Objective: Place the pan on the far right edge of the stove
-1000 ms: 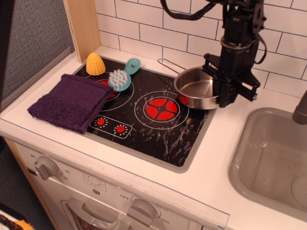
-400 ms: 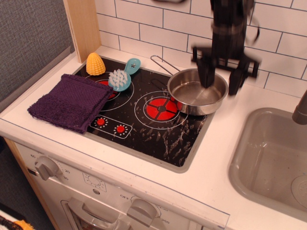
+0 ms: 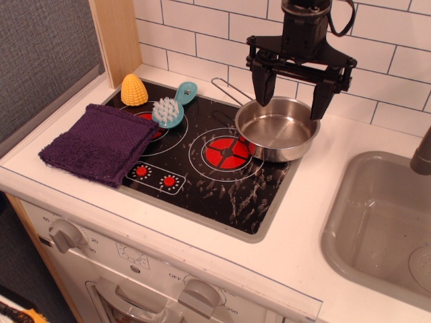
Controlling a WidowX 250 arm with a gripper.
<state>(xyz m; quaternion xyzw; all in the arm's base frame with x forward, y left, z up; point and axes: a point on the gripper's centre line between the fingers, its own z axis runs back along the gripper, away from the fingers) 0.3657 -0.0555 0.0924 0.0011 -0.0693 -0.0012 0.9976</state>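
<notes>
Observation.image looks down on a white toy kitchen counter [image 3: 296, 229], its front knobs [image 3: 65, 235] nearest the lens. Toward the front left corner a purple cloth [image 3: 99, 142] overlaps the left edge of the black stove [image 3: 215, 182], covering part of the left burner ring. At the right, a grey sink basin [image 3: 377, 222] runs off the frame, and a dark faucet end [image 3: 422, 156] is cut at the right edge. Farther back, the pan [image 3: 277, 128] sits at the stove's back right corner, its right side overhanging the grey rim toward the counter, its wire handle pointing back and left. A blue dish brush [image 3: 168, 111] and a yellow toy corn [image 3: 134, 90] lie near the stove's back left corner. Above the pan hangs the gripper [image 3: 291, 91], pointing straight down, fingers spread wide on either side of the pan's back rim and holding nothing. The arm above it is cut by the top edge.
</notes>
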